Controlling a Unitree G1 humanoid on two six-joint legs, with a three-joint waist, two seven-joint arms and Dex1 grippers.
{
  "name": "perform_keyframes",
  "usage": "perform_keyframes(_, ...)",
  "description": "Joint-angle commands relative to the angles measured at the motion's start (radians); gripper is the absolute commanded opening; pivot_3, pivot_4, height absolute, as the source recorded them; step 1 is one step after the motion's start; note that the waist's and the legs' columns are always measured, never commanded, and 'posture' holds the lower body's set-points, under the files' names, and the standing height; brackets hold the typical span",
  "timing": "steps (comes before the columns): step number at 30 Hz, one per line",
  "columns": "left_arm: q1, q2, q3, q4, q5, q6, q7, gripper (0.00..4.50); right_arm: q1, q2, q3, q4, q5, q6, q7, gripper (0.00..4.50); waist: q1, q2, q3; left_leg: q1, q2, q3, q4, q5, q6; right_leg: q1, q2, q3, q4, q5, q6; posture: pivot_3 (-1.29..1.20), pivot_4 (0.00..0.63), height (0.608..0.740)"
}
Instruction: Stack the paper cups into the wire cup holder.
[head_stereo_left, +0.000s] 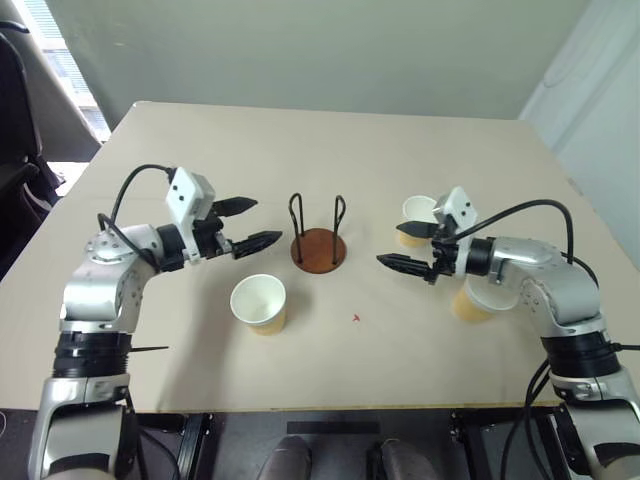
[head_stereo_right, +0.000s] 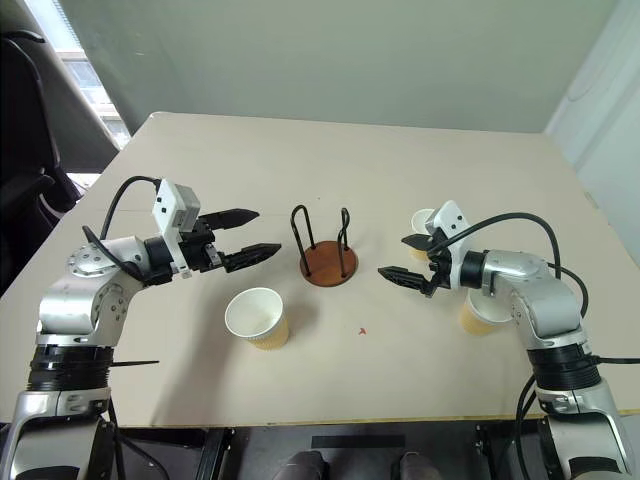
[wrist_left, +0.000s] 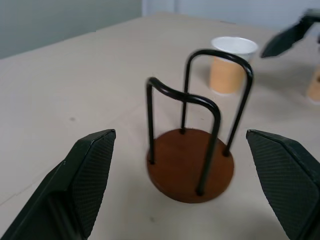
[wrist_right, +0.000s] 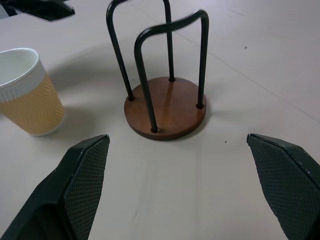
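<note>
The wire cup holder (head_stereo_left: 319, 250) stands empty at the middle of the table, a reddish-brown disc with two black wire loops. One paper cup (head_stereo_left: 260, 302) stands upright in front of it to the left. A second cup (head_stereo_left: 417, 219) stands to its right, farther back. A third cup (head_stereo_left: 470, 304) is partly hidden under my right forearm. My left gripper (head_stereo_left: 263, 221) hovers open just left of the holder, pointing at it. My right gripper (head_stereo_left: 394, 246) hovers open just right of the holder, facing it. Neither holds anything.
The beige table (head_stereo_left: 330, 140) stretches well beyond the holder toward a plain wall. A small red mark (head_stereo_left: 356, 318) lies on the table in front of the holder. A dark chair (head_stereo_left: 15, 120) stands off the table's left side.
</note>
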Motion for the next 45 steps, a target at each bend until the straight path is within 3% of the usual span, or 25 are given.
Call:
perform_keyframes(1,-0.013,0.041,0.021,-0.013,-0.003,-0.025,-0.031,4.5,-0.033,0.023,0.019,0.006,-0.014,-0.025,-0.01,4.46,-0.001,0.0,0.0,0.0,0.0,0.0,0.0,0.0,0.0,0.0,0.0,0.0,0.0,0.0,0.0,0.0,0.15,0.74)
perform_keyframes(24,-0.011,0.051,0.023,0.003,-0.002,-0.039,-0.03,4.5,-0.126,0.193,0.067,0.152,-0.104,-0.088,-0.079,4.46,-0.003,0.0,0.0,0.0,0.0,0.0,0.0,0.0,0.0,-0.001,0.0,0.0,0.0,0.0,0.0,0.0,0.15,0.74)
perform_keyframes(45,-0.001,0.074,0.042,-0.012,-0.058,-0.008,-0.079,4.5,-0.162,0.285,0.11,0.222,-0.162,-0.103,-0.097,4.46,-0.003,0.0,0.0,-0.001,0.0,0.0,-0.001,0.0,0.0,-0.002,0.0,0.0,0.0,0.0,0.0,0.0,0.15,0.74)
